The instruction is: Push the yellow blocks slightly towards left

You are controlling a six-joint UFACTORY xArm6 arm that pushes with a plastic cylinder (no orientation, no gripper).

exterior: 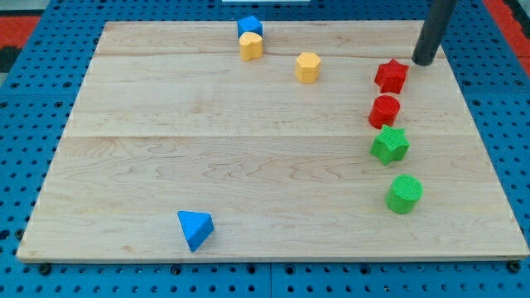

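Note:
Two yellow blocks sit near the view's top. A yellow cylinder-like block (251, 45) touches a blue block (249, 26) just above it. A yellow hexagonal block (307, 67) lies to its right, apart from it. My tip (425, 60) is at the view's top right, well to the right of both yellow blocks and just right of the red star block (391, 76).
A red cylinder (384, 110), a green star (389, 145) and a green cylinder (404, 194) form a column down the view's right. A blue triangular block (195, 228) lies at the bottom left. The wooden board (207, 157) rests on a blue pegboard.

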